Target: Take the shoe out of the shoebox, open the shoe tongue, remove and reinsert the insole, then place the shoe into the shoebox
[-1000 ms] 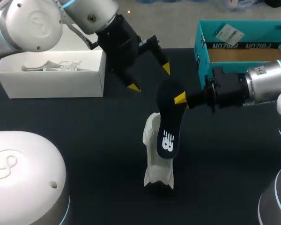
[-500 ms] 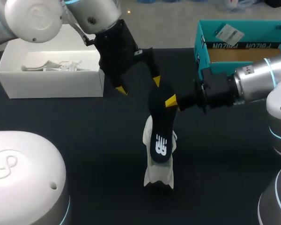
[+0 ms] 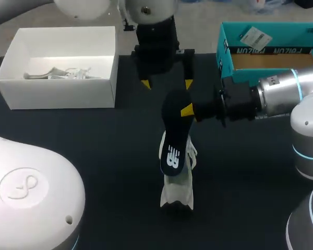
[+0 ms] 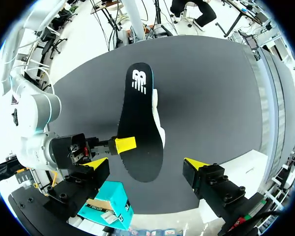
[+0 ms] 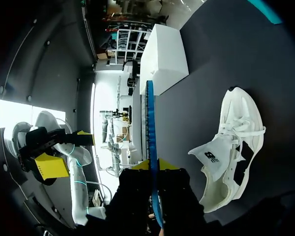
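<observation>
Right fingers (image 3: 187,110) are clamping the insole (image 3: 173,138) over the shoe (image 3: 178,191); left fingers (image 3: 145,84) (spread apart) are hovering between white box (image 3: 57,94) and shoebox (image 3: 261,50), both well apart.

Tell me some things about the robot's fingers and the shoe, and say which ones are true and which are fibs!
1. The right gripper is shut on the insole. True.
2. The white shoe is inside the teal shoebox. False: it is out on the table.
3. The left gripper is open. True.
4. The insole is tucked inside the shoe. False: it is held up above the shoe.
</observation>
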Available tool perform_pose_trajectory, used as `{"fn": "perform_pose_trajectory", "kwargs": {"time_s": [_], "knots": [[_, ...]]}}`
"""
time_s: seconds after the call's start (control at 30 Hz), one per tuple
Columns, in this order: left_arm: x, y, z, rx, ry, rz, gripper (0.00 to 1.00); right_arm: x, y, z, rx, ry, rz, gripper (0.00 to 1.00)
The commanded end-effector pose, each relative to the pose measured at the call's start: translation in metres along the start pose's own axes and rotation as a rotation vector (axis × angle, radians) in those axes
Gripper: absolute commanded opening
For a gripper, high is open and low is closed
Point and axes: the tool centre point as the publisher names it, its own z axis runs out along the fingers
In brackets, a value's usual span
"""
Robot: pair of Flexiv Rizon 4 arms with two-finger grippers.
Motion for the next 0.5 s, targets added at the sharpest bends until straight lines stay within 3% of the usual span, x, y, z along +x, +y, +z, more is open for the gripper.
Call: {"fn": "perform_pose_trajectory", "kwargs": {"time_s": [0.03, 0.23, 0.5], "knots": [[-0.005, 0.001, -0.002, -0.009, 0.156, -0.011, 1.00, 0.000, -0.005, 0.004, -0.044, 0.012, -0.006, 0.00], [-0.001, -0.001, -0.001, -0.028, 0.138, -0.035, 1.00, -0.001, 0.001, -0.004, -0.078, 0.033, 0.016, 0.00], [-0.004, -0.002, 0.002, -0.063, 0.002, -0.092, 1.00, 0.002, 0.004, -0.010, -0.128, 0.058, 0.023, 0.00]]}}
